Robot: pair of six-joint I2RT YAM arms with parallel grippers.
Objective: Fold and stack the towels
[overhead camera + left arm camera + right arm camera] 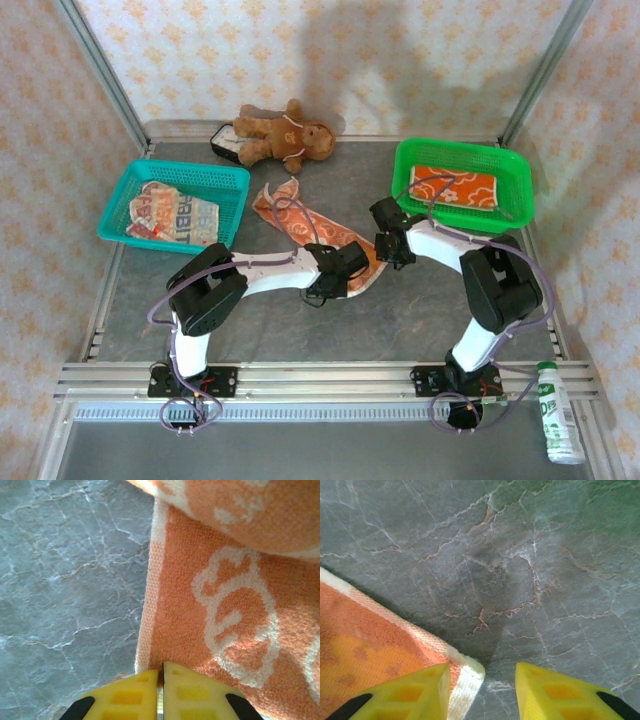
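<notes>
Left end effector (161,674) has its yellow fingers pressed together. The hem of the orange-and-cream towel (322,234) runs straight into the seam between them, so it seems to pinch that edge. Right end effector (481,672) has its fingers partly open and holds nothing. One finger hangs over a cream-bordered corner of the same towel, the other over bare stone.

The grey marbled tabletop (420,310) carries the things of the task. At the far right stands a green basket (515,165), with a folded orange flowered towel (455,187) lying flat inside. At the far left stands a teal basket (225,180), with a cream lettered towel (175,216) crumpled in it. Between the baskets, the orange-and-cream towel lies long and twisted on the tabletop, reaching toward both end effectors. A brown teddy bear (285,137) lies at the far edge, and a small bottle (560,412) is beside the right arm's base, outside the rail.

I judge that the second towel is in hand: one is already put away, and this one is taken by its edge for spreading or folding. The next move probably calls for the right fingers to come down around the free corner and close on it. Then both arms can pull the thin cloth flat without it slipping or bunching.
</notes>
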